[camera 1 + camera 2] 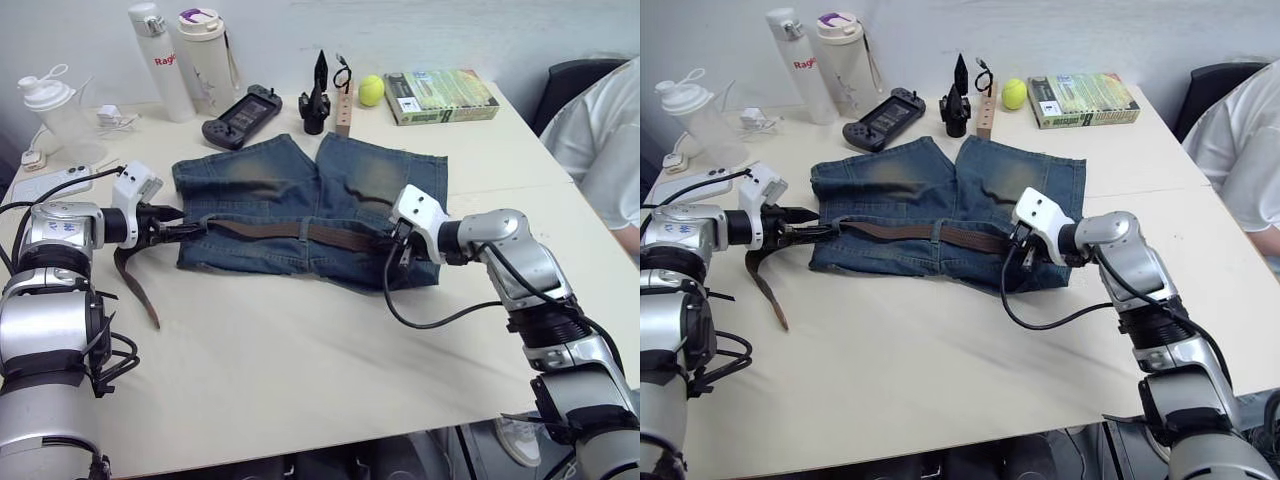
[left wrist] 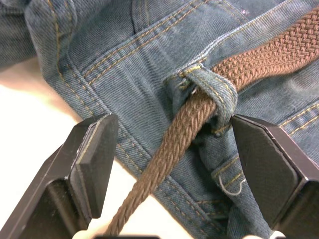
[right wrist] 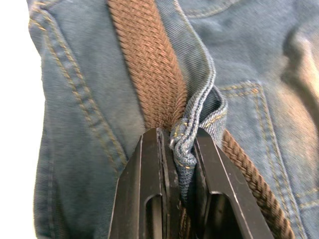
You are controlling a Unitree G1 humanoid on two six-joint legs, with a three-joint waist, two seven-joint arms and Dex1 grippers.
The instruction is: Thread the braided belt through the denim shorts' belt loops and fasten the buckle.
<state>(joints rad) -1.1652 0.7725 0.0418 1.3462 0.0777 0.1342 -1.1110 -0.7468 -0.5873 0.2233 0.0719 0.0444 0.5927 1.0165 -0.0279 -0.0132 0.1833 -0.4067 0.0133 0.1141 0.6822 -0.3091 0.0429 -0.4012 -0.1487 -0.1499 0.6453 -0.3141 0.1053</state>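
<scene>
Now right end effector [image 3: 179, 144] pinches belt loop [image 3: 192, 134] over braided belt [image 3: 149, 64]; left end effector [image 2: 169, 164] wide astride belt.

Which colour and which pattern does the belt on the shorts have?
The long woven fabric belt is brown with a braided herringbone-like weave, clearest in the left wrist view.

Brown braided belt [image 1: 300, 232], faded blue denim shorts [image 1: 270, 185] with yellow stitching
</scene>
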